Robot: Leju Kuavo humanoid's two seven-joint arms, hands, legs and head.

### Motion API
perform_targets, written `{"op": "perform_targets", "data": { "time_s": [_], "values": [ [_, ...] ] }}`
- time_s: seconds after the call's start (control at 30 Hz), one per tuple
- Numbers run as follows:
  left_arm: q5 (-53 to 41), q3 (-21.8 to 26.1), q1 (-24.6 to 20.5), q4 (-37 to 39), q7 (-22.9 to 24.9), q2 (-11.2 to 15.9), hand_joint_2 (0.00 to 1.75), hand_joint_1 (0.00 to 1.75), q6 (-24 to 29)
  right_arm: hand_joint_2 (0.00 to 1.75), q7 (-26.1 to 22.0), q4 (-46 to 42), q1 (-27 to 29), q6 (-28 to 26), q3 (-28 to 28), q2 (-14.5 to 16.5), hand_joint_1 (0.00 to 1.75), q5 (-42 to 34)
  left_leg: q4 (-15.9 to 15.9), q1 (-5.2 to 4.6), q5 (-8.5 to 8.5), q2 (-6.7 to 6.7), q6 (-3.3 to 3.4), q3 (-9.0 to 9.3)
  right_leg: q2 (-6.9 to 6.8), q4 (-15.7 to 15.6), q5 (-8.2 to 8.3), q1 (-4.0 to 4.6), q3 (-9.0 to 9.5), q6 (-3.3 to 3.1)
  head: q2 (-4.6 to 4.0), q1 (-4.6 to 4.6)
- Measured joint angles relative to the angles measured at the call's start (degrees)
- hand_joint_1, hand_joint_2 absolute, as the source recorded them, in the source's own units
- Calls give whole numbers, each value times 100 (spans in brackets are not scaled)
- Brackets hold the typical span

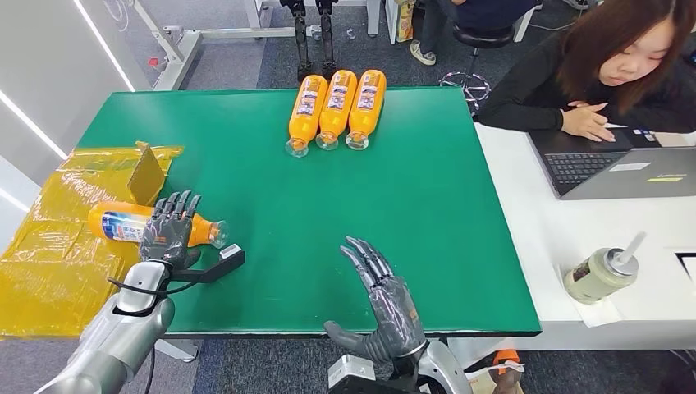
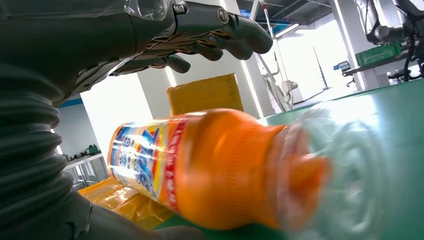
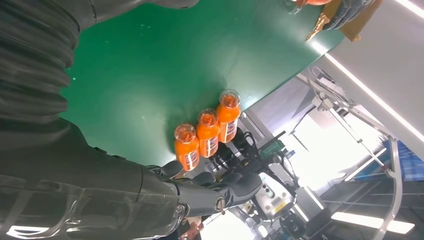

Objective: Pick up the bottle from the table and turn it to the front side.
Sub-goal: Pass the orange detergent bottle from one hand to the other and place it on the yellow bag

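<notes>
- The bottle (image 1: 131, 224) lies on its side at the table's (image 1: 271, 148) left edge, half on the yellow plastic sheet (image 1: 49, 254), clear cap pointing toward the middle, so it is within the left arm's reach.
- The left hand (image 1: 168, 230) hovers right over it, fingers (image 2: 220, 37) spread and arched above the orange body and not closed on it; I judge it is turning the bottle or letting go of it.
- The right hand (image 1: 382, 291) waits open near the front edge, holding nothing, probably ready to help with the turning.
- Three bottles (image 1: 336, 107) lie in a neat row at the far edge, labels up, probably the finished ones.
</notes>
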Motion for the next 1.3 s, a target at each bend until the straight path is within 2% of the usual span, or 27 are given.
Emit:
{"op": "perform_targets", "data": {
  "time_s": [0.23, 0.37, 0.43, 0.5, 0.6, 0.7, 0.77, 0.87, 1.03, 1.17, 1.3],
  "values": [
    [-57, 31, 113, -153, 55, 152, 175, 0, -12, 175, -7, 5, 110, -114, -4, -54, 0, 36, -2, 0, 0, 0, 0, 0, -1, 0, -1, 0, 0, 0, 0, 1],
    [-53, 78, 404, -648, 45, 252, 175, 0, -101, 175, -5, 5, 200, -183, -32, -82, 0, 83, -3, 0, -1, 1, 0, -1, 1, -1, -1, 0, -1, 0, 0, 0],
    [64, 144, 613, -1013, -112, 303, 175, 0, -227, 175, -17, 5, 229, -209, -42, -102, 0, 97, -3, 0, -1, 2, -1, -1, 2, -1, -2, 0, -1, 0, 0, -1],
    [582, 270, 961, -1646, -624, 364, 175, 0, -526, 175, -80, 17, 258, -269, -61, -143, 0, 47, -4, -1, -4, 6, -2, -1, 7, -2, -3, -1, -1, 0, 0, -1],
    [2359, 477, 1763, -3071, -1912, 531, 175, 0, -1085, 175, -300, 72, 290, -388, -108, -270, 0, -220, -4, -1, -12, 22, -9, -1, 29, -4, -4, -1, -9, -1, 0, 0],
    [3865, 584, 2340, -4317, -2895, 657, 175, 0, -1281, 175, -461, 139, 288, -449, -162, -400, 0, -428, -3, -2, -18, 16, -6, -4, 24, -7, -10, -1, -10, 7, 0, 0],
    [4476, 592, 2560, -4908, -3350, 606, 175, 0, -1393, 175, -489, 169, 278, -465, -199, -441, 0, -461, -3, -3, -21, 5, -1, -5, 11, -8, -15, -1, -5, 13, 0, 1],
    [4973, 527, 2705, -5412, -3675, 387, 175, 0, -1562, 175, -470, 161, 287, -491, -245, -461, 0, -408, -2, -4, -21, -1, 3, -4, 3, -9, -16, -2, -1, 15, 0, 1],
    [5536, 192, 2710, -5581, -3829, -203, 175, 0, -1884, 175, -386, -51, 470, -600, -359, -517, 0, -307, 0, -6, -17, -9, 12, -2, -6, -9, -14, -4, 4, 15, 0, 1],
    [6585, 133, 2734, -5430, -4098, -835, 175, 0, -2347, 175, -376, -306, 799, -825, -539, -545, 0, -432, 2, -9, -22, -16, 17, -6, -12, -11, -16, -5, 6, 19, 0, 0],
    [7230, 108, 2825, -4937, -4312, -1504, 175, 0, -2389, 175, -376, -562, 1024, -988, -710, -548, 0, -628, 3, -9, -29, -15, 23, -7, -10, -13, -19, -7, 5, 22, 0, 1]
  ]
}}
